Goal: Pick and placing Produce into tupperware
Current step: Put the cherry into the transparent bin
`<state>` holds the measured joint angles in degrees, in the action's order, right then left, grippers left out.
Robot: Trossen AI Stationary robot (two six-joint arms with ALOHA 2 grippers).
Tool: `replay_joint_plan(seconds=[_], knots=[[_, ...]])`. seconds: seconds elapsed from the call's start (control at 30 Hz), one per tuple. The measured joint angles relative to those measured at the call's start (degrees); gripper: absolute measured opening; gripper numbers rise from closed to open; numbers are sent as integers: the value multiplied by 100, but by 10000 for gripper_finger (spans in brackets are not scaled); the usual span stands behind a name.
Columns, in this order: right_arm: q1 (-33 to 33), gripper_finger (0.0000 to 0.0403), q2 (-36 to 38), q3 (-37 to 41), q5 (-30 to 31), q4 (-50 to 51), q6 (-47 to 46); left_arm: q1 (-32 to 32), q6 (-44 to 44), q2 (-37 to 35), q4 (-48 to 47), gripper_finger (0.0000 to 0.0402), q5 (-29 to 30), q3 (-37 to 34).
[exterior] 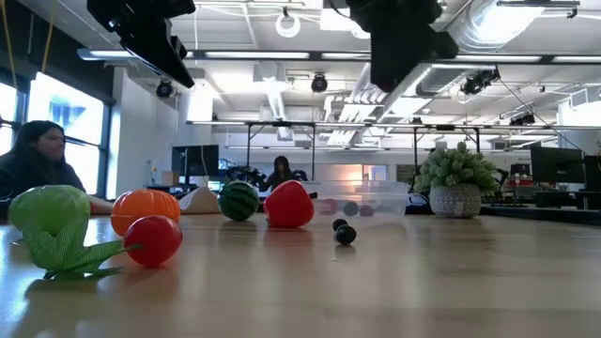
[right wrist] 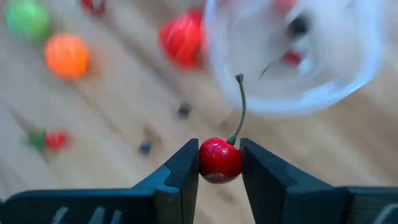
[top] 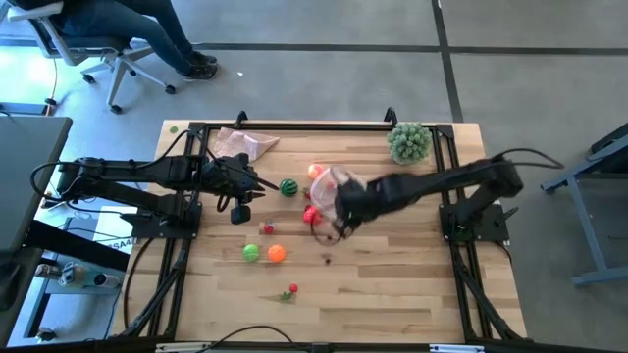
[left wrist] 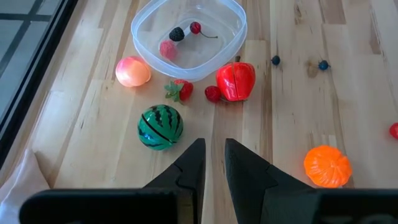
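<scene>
A red cherry (right wrist: 219,159) sits nearest the lens in the right wrist view, clamped between the two dark fingers of the right gripper (right wrist: 219,163), its stem pointing up toward the tupperware (right wrist: 292,62), which fills the upper right of that frame. In the high view the right gripper (top: 339,218) hangs at centre frame, just beside the tub's rim (top: 345,180).

The tub holds a dark berry (left wrist: 177,34), a stemmed cherry (left wrist: 196,27) and a pink piece (left wrist: 167,49). Around it, still on the table, lie a striped green ball (left wrist: 160,127), a red pepper-like piece (left wrist: 236,81), a strawberry (left wrist: 181,90), a peach-coloured ball (left wrist: 132,71) and an orange ball (left wrist: 327,166).

Step in hand, as judged: carry the cherry over the tub and release.
- Centre the fingers above the tub's interior, not over the rim.
- Lower before opening; a round cherry is likely to bounce or roll out.
- Keep the stem clear of the wall.

The left gripper (left wrist: 213,165) waits at left of centre in the high view, fingers nearly closed with a narrow gap, holding nothing.
</scene>
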<state>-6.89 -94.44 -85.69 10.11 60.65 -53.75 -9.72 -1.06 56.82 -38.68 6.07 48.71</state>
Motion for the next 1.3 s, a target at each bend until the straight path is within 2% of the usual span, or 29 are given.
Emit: replay_joint_plan(seconds=[0.1,0.2,0.33,0.47,0.63,0.83,1.3], knots=[[516,99,171,-4,12,-7,577,-2,-1,0,0,51,0,1],[1080,99,135,-4,-223,-28,1246,0,-1,0,0,51,-1,1],[1675,99,-205,-4,-700,-305,1989,0,0,0,0,51,0,0],[1976,99,-723,-4,-1313,-594,2547,-1,0,-1,0,51,-1,0],[2120,99,-1490,-4,-1533,-658,3108,0,0,-2,0,51,0,0],[2071,99,-2034,-4,-1766,-914,3450,-1,0,0,0,51,-1,0],[2078,99,-2185,-4,-1721,-1165,3655,-1,0,-1,0,51,-1,0]])
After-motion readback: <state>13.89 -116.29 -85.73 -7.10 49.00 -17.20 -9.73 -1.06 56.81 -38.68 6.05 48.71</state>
